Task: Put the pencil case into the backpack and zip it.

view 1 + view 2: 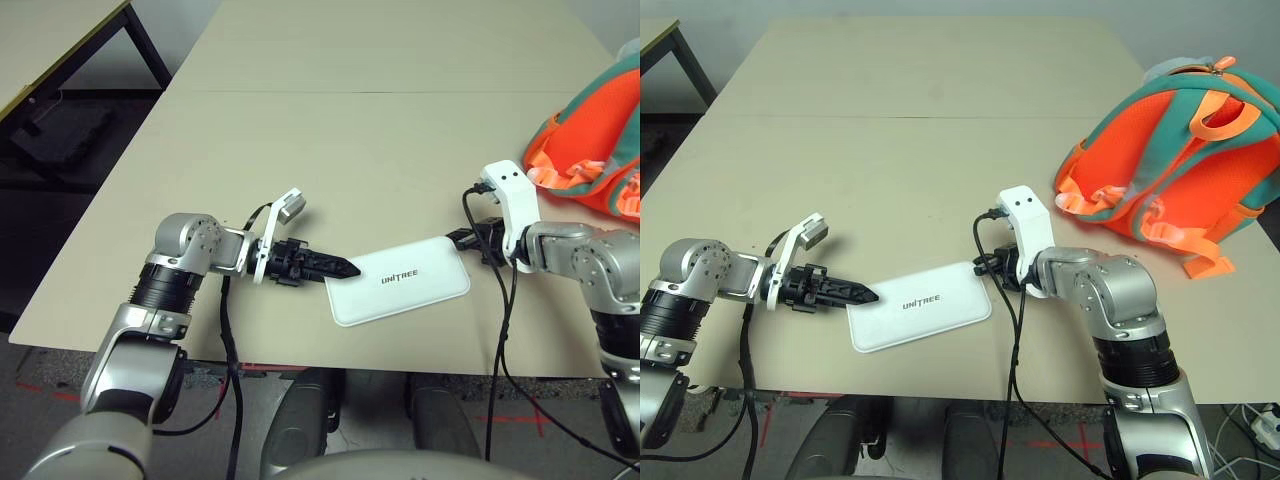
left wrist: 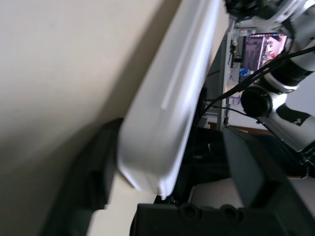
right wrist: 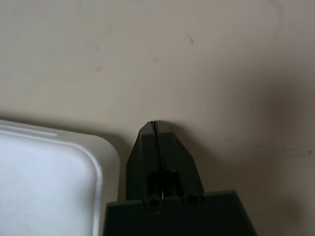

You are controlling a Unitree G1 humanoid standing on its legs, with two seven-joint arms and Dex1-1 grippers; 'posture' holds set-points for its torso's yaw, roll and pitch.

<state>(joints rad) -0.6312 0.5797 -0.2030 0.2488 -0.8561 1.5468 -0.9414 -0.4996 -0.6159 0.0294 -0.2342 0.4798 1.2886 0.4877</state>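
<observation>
Pencil case (image 1: 920, 307) lies flat by the table's near edge (image 1: 1040, 396); our left gripper's (image 2: 170, 162) jaws stand open around its end, our right gripper's (image 3: 155, 123) closed beside it. Probably light, stiffish and smooth; we'd pinch that short end firmly.

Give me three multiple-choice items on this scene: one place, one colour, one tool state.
1. Where is the backpack?
A) robot's right side of the table
B) robot's left side
C) under the case
2. What colour is the case?
A) teal
B) white
C) orange
3. How is the right tool?
A) wide open
B) holding the case
C) shut

1 A: the backpack sits beyond the right arm.
2 B: the case is white with dark lettering.
3 C: the right tool's two fingers meet, beside the case.
</observation>
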